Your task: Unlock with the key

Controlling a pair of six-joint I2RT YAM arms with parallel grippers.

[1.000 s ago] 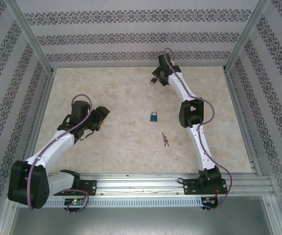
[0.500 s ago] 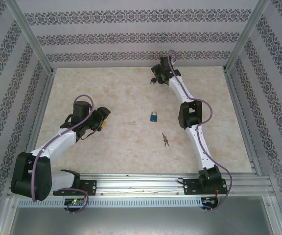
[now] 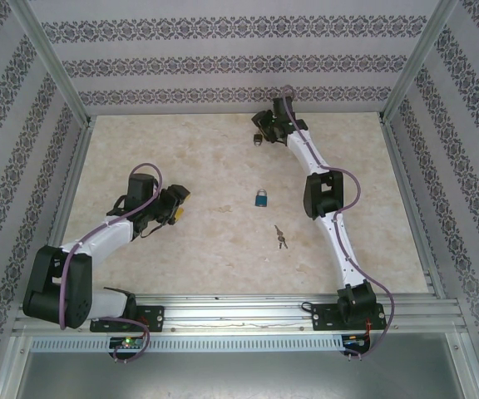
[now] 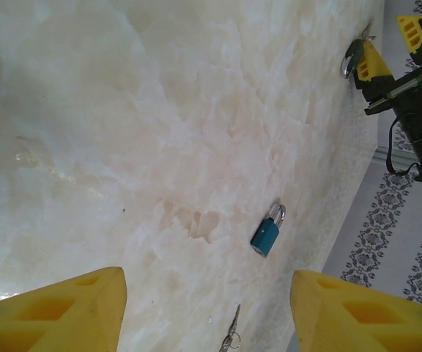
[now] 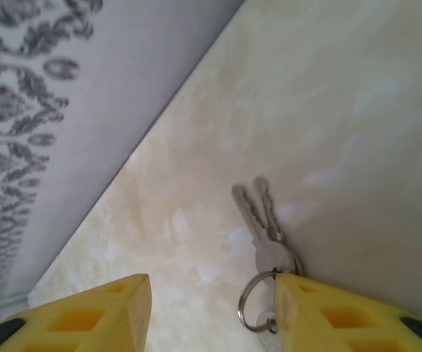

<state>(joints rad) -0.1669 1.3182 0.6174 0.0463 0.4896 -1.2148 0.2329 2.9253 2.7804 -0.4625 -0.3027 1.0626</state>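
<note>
The key pickup is in hand. At the far edge of the tabletop (image 3: pixel 181 150), the right claw (image 5: pixel 211 282) stands partly apart over a ringed key bunch (image 5: pixel 264 235) that lies against one yellow finger, not yet clamped. The blue padlock (image 3: pixel 261 198) sits mid-tabletop, with a second key (image 3: pixel 281 238) just near of it. The left claw (image 4: pixel 207 282) hangs wide and empty at the left. Next, the right claw likely needs to pinch the bunch squarely. The finger hides part of the ring.

Both arms have shifted.
The left arm has folded lower, the left tool (image 3: pixel 180 204) drawing slightly nearer; the right tool (image 3: pixel 259 136) has edged left.
</note>
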